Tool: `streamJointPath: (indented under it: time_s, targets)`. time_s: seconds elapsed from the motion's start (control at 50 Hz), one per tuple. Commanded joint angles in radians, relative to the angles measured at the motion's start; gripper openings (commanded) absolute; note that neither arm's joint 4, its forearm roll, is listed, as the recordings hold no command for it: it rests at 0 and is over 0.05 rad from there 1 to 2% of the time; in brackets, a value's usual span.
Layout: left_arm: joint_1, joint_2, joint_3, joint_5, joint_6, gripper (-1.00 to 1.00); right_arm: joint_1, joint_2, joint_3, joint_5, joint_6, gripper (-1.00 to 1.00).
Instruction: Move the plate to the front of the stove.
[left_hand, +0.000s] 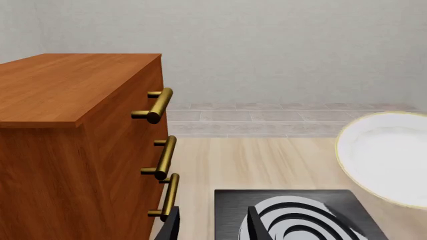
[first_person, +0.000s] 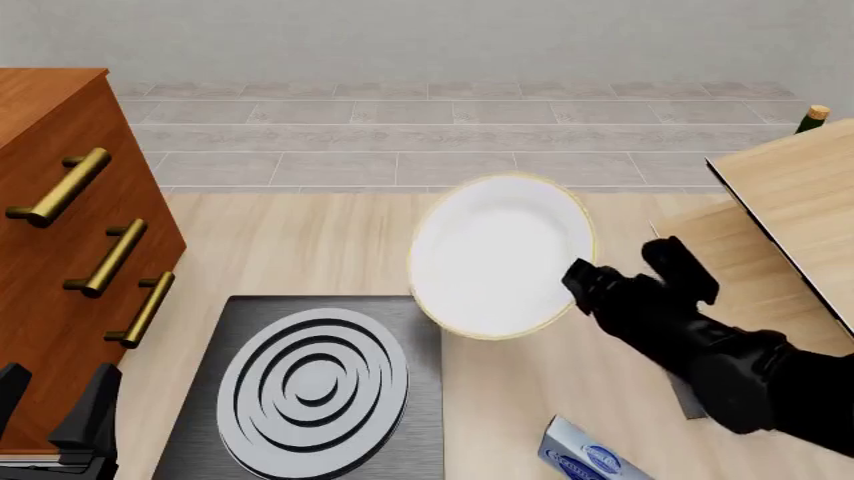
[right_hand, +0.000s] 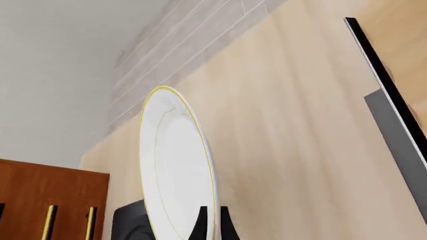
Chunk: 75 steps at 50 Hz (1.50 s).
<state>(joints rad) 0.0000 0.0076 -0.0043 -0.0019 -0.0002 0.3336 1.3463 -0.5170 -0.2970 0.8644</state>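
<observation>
1. Right gripper (first_person: 583, 283) is clamped on the near-right rim of the plate (first_person: 501, 252). The edge pinch lets it carry the plate tilted, off the table (first_person: 334, 250).
2. Plate hangs above the table, overlapping the far-right corner of the stove (first_person: 310, 385). It looks mid-carry, not set down.
3. Left gripper (first_person: 54, 415) sits idle at near left beside the wooden cabinet (first_person: 54, 260), fingers spread, holding nothing. It's out of the plate's path.
4. Count: one plate, one stove with one ring burner (first_person: 310, 388), two grippers, three brass handles (first_person: 118, 256) on the cabinet, one blue-white packet (first_person: 587, 460) at the near edge.
</observation>
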Motion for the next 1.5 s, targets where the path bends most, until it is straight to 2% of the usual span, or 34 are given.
streamJointPath:
  time_s: [0.02, 0.26, 0.36, 0.52, 0.7, 1.2, 1.5]
  targets:
    - [0.0, 0.0, 0.0, 0.0, 0.0, 1.0, 0.053, 0.065, -0.129, 0.044, 0.073, -1.0]
    - [0.0, 0.0, 0.0, 0.0, 0.0, 1.0, 0.115, 0.2, -0.272, 0.049, 0.152, -1.0]
    - [0.0, 0.0, 0.0, 0.0, 0.0, 1.0, 0.125, 0.262, -0.344, 0.061, 0.167, -1.0]
    - [0.0, 0.0, 0.0, 0.0, 0.0, 1.0, 0.141, 0.414, -0.467, 0.065, 0.213, -1.0]
    - [0.0, 0.0, 0.0, 0.0, 0.0, 1.0, 0.151, 0.545, -0.616, 0.097, 0.233, -1.0]
    - [0.0, 0.0, 0.0, 0.0, 0.0, 1.0, 0.237, 0.83, -0.919, 0.145, 0.308, -1.0]
    - [0.0, 0.0, 0.0, 0.0, 0.0, 1.0, 0.268, 0.957, -1.036, 0.159, 0.352, -1.0]
